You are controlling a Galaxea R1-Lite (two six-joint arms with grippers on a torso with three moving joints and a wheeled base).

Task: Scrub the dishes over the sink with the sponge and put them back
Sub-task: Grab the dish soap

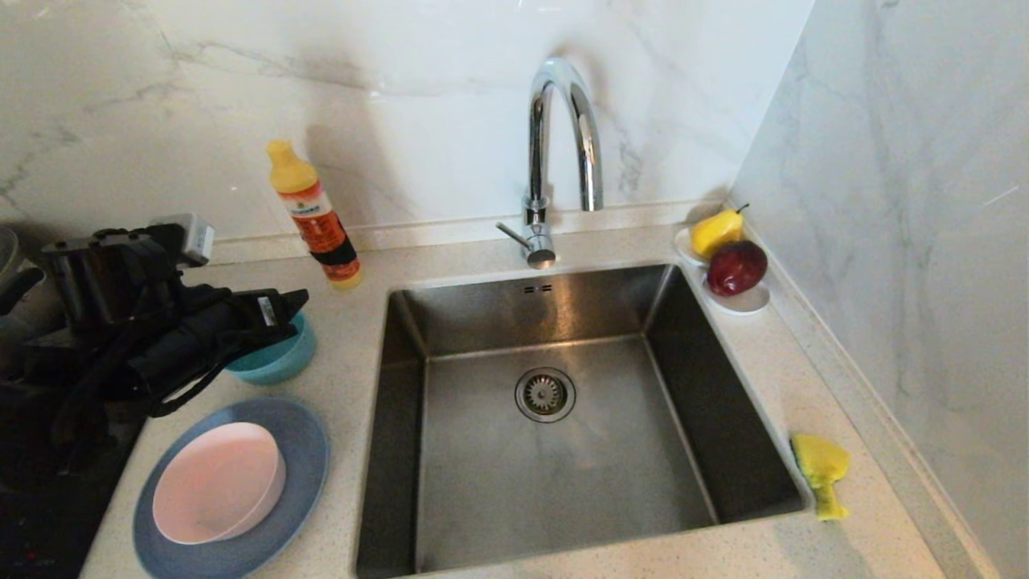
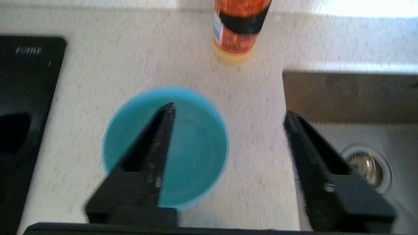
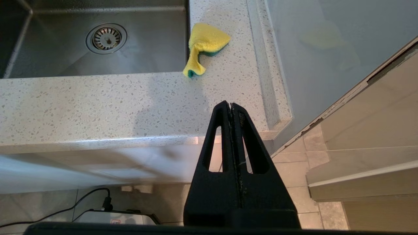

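Three dishes wait on the counter left of the sink (image 1: 555, 482): the pink bowl (image 1: 217, 482) sits on the plate (image 1: 301, 470), the teal bowl (image 2: 196, 147) behind them. None looks scrubbed yet. The left gripper (image 2: 228, 116) hangs above the teal bowl, fingers wide apart, holding nothing. The sponge (image 3: 205, 44) lies untouched right of the sink. The right gripper (image 3: 231, 106) is parked just out past the counter edge, fingers pressed together.

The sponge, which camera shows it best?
The right wrist view: the sponge lies whole and near on the counter beside the sink, its green underside showing. The head view shows it smaller, at the sink's right edge. The left wrist view misses it.
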